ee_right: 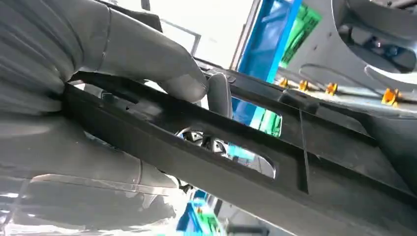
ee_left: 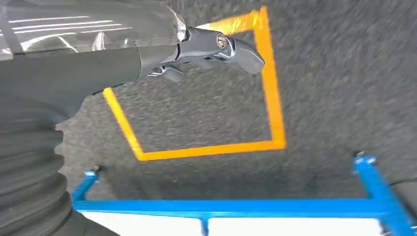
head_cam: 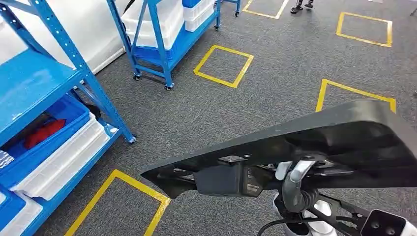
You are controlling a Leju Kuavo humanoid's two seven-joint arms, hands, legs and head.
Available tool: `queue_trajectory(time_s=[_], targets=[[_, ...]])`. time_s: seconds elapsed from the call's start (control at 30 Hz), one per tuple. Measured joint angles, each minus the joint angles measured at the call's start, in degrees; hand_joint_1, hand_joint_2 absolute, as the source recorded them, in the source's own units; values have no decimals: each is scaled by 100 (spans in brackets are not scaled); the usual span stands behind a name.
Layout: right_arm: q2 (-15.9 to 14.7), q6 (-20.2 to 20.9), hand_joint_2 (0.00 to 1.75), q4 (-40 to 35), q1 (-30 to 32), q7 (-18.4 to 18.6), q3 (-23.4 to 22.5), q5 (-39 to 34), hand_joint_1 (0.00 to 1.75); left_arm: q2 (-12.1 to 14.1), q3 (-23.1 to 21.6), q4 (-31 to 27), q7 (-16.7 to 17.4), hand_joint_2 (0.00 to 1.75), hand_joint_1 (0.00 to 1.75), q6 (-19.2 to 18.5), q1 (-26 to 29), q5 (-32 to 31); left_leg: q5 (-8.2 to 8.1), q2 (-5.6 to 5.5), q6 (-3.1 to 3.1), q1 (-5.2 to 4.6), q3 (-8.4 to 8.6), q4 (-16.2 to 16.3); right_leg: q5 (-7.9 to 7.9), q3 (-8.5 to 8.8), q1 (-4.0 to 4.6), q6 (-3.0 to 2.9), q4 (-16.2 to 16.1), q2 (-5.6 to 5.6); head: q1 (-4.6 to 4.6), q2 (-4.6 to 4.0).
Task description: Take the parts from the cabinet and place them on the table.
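Carrying a long black part [head_cam: 295, 147], the robot looks down over grey carpet with yellow floor squares [head_cam: 223, 65]. In the head view the part lies roughly level across the lower frame, likely so it clears the blue cabinet [head_cam: 64, 88] well off to the left; the table is not in sight, so placing is judged still ahead.

In the left wrist view the left hand [ee_left: 216, 49] hangs over a yellow square, fingers open and holding nothing, with a blue frame bar [ee_left: 221, 206] beyond it. It looks idle, leaving the load to the other arm.

In the right wrist view the right hand [ee_right: 123, 64] clamps the part's edge, thumb [ee_right: 162, 64] on one face, fingers [ee_right: 98, 172] on the other, by a cut-out.
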Motion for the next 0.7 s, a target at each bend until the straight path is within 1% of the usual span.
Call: queue_trajectory(time_s=[0.03, 0.07, 0.13, 0.17, 0.2, 0.23, 0.27, 0.3, 0.33, 0.37, 0.4, 0.43, 0.47, 0.5, 0.53, 0.57, 0.63, 0.67, 0.7], targets=[[29, 2, 175, 11, 1, 0, -33, 24, 175, 14, -2, 0, 42, 175, 0, 13, 8, -2, 8, -57, -12, -2, 8, -91, 14, -32, 16, 40, 21, 56, 0, 0], [65, 11, 175, 16, 43, -2, -76, 102, 175, 62, -7, -2, 105, 175, 0, 20, 16, -7, 16, 15, -9, -23, 21, -80, 39, -66, -12, 82, 10, 110, 0, 0], [121, 67, 175, 9, 123, -2, -205, 221, 175, 130, -30, -15, 197, 175, 0, 13, 13, -4, 42, 107, 35, -49, 21, -91, 79, -78, -38, 166, -30, 233, 0, 0], [149, 109, 175, 4, 133, -2, -265, 241, 175, 137, -48, -18, 213, 175, 0, -2, 13, -4, 94, 180, 94, 13, 41, -174, 71, -92, -17, 204, -10, 233, 0, 0], [173, 135, 175, -2, 147, -2, -330, 254, 175, 148, -61, -22, 215, 175, 0, -17, 5, -4, 118, 273, 122, -11, 66, -214, -18, -134, 5, 197, 102, -97, 0, 0], [188, 144, 175, -4, 141, -2, -365, 267, 175, 156, -68, -26, 217, 175, 0, -22, 18, -4, 121, 342, 159, -23, 68, -224, -240, -273, 12, 217, 400, -366, 2, 0], [219, 146, 175, -4, 147, -2, -407, 273, 175, 159, -70, -26, 217, 175, 0, -24, 49, -4, 116, 431, 168, -41, 61, -223, -507, -509, 3, 243, 891, -488, 2, 0], [238, 142, 175, -4, 166, -2, -437, 304, 175, 163, -74, -26, 215, 175, 0, -26, 76, -4, 111, 514, 173, -52, 56, -221, -704, -724, -11, 261, 1344, -525, 0, 0], [265, 127, 175, -4, 181, -2, -486, 348, 175, 165, -77, -26, 199, 175, 0, -28, 86, -4, 106, 599, 174, -55, 49, -219, -803, -877, -25, 279, 1670, -542, 0, 0], [287, 92, 175, -4, 194, -2, -523, 411, 175, 165, -81, -26, 199, 175, 0, -37, 82, -4, 104, 676, 171, -56, 46, -215, -771, -909, -41, 294, 1752, -551, 0, 0], [306, 53, 175, -4, 207, -2, -549, 483, 175, 165, -87, -26, 202, 175, 0, -55, 74, -4, 95, 750, 160, -54, 50, -212, -616, -787, -51, 304, 1540, -569, 0, 0], [317, 19, 175, -6, 219, -2, -573, 553, 175, 165, -92, -26, 204, 175, 0, -72, 69, -4, 81, 809, 147, -50, 62, -207, -403, -546, -56, 308, 1119, -609, 0, 0], [334, -58, 175, -24, 242, -2, -608, 660, 175, 165, -102, -26, 215, 175, 0, -94, 68, -4, 58, 875, 122, -43, 81, -191, -157, -192, -57, 302, 507, -709, 0, 0], [339, -137, 175, -56, 267, -2, -632, 729, 175, 165, -114, -26, 221, 175, 0, -100, 69, -4, 27, 929, 91, -54, 103, -170, -115, 61, -46, 283, 32, -939, 0, 0], [341, -246, 175, -94, 293, -2, -647, 813, 175, 183, -133, -26, 241, 175, 0, -109, 71, -4, 0, 963, 51, -96, 104, -149, -145, 72, 13, 208, 3, -990, 0, 0], [341, -337, 175, -149, 346, -2, -660, 840, 175, 183, -151, -26, 267, 175, 0, -111, 67, -4, -10, 991, 28, -95, 114, -150, -139, 59, 7, 166, 2, -881, 0, 0], [341, -448, 175, -284, 450, -2, -730, 857, 175, 185, -197, -26, 307, 175, 0, -109, 50, -4, -17, 1102, -29, -89, 152, -180, -145, 48, 31, 108, 2, -775, 0, 0], [341, -453, 175, -339, 468, -2, -761, 859, 175, 183, -221, -26, 320, 175, 0, -107, 38, -4, -46, 1126, -69, -80, 173, -174, -115, 70, -2, 60, -47, -708, 0, 0], [341, -453, 175, -394, 491, -2, -772, 872, 175, 172, -232, -24, 326, 175, 0, -98, 23, -4, -139, 842, -106, -51, 154, -83, -96, 94, -21, 31, -79, -657, -2, 0]])
